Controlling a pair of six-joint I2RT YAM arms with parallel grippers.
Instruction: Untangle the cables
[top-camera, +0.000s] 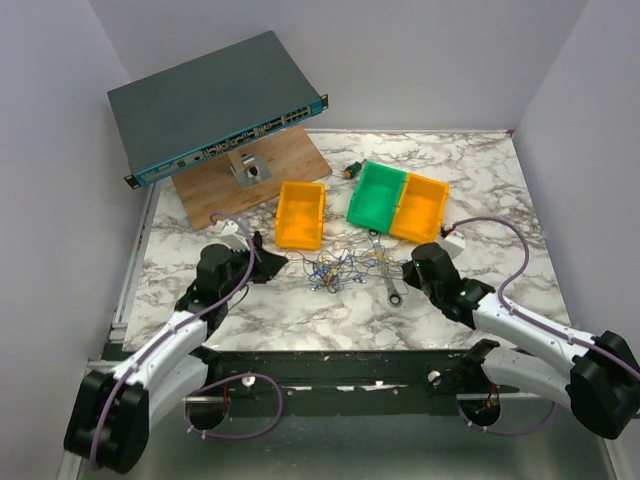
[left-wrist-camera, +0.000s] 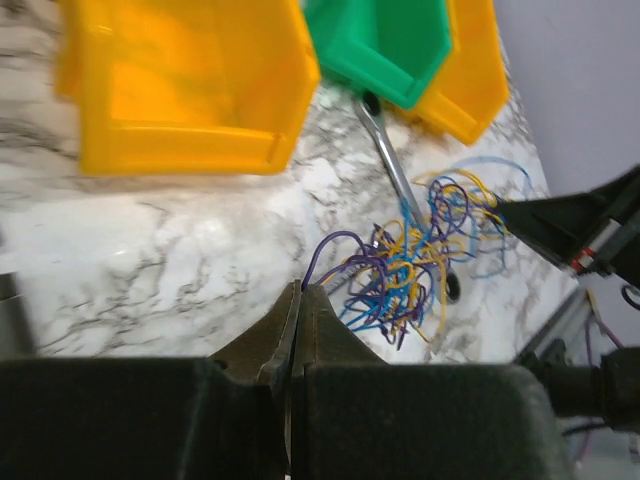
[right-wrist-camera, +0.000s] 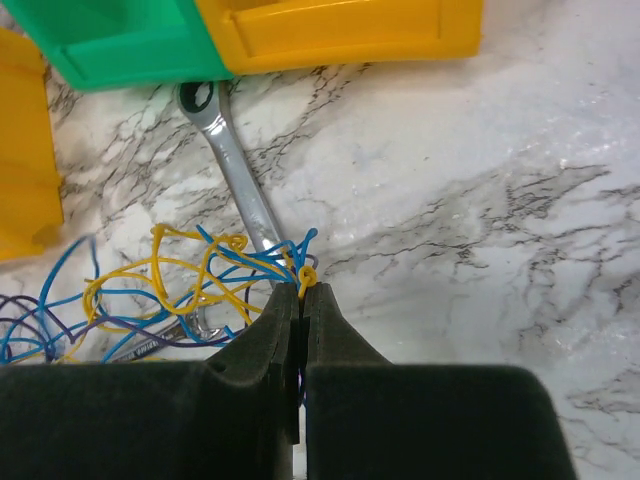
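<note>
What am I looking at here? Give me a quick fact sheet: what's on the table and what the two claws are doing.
surface: marble table
cables: blue, yellow, purple tangle between the claws
left claw: shut on a purple strand
right claw: shut on a yellow loop
wrench: partly under the tangle, head by the green bin
bins: green bin touches one yellow bin; another sits apart

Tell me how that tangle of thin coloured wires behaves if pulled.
Probably floppy: the tangle of thin blue, yellow and purple wires lies in loose curls. Likely light, so it may drag whole. It could snag the silver wrench beneath.
</note>
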